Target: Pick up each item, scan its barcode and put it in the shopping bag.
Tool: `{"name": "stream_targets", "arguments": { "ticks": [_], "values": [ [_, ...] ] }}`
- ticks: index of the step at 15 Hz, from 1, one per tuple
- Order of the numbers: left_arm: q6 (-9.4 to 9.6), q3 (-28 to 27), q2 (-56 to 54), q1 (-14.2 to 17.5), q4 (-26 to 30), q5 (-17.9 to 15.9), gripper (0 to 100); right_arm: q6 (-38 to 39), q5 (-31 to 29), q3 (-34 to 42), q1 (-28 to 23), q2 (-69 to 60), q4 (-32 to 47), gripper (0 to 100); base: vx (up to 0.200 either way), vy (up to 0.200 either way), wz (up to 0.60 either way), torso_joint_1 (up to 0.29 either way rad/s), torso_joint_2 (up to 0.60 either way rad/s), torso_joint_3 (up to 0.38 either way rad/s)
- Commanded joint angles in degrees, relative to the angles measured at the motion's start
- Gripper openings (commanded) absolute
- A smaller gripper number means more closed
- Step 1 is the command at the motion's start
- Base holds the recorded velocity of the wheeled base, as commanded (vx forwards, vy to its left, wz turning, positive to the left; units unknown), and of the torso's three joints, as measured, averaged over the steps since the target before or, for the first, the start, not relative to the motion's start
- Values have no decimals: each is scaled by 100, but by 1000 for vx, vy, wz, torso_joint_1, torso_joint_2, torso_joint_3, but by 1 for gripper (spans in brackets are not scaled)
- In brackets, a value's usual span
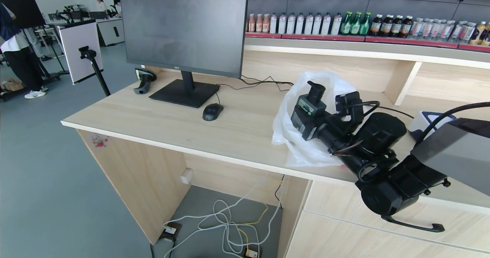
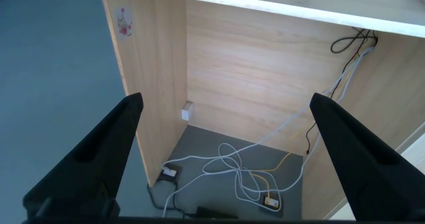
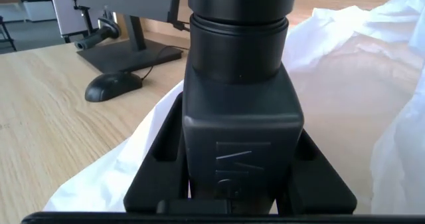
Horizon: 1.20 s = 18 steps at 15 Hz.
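White plastic shopping bag (image 1: 286,135) crumpled on counter (image 1: 229,131); mouth perhaps open.

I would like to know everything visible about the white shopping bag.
The shopping bag is thin, white, slightly see-through plastic, crumpled and slumped on the wooden counter near its front edge, apparently open upward. The right gripper holds a dark bottle over it; whether they touch the bag cannot be told.
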Motion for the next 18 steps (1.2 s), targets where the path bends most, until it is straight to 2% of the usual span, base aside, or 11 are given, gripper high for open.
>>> {"name": "stream_targets", "arguments": {
  "ticks": [1, 9, 12, 18],
  "values": [
    [0, 0, 1, 0, -2, 0, 100, 0, -1, -40, -7, 186, -8, 0, 0, 0, 0, 0, 0, 0],
    [0, 0, 1, 0, -2, 0, 100, -9, -36, 4, -7, 362, -8, 0, 0, 0, 0, 0, 0, 0],
    [-9, 0, 1, 0, -2, 0, 100, -9, -106, -295, -42, 345, -8, 0, 0, 0, 0, 0, 0, 0],
    [0, 0, 1, 0, -2, 0, 100, -44, -229, -347, -69, 336, -8, 0, 0, 0, 0, 0, 0, 0]
  ]
}}
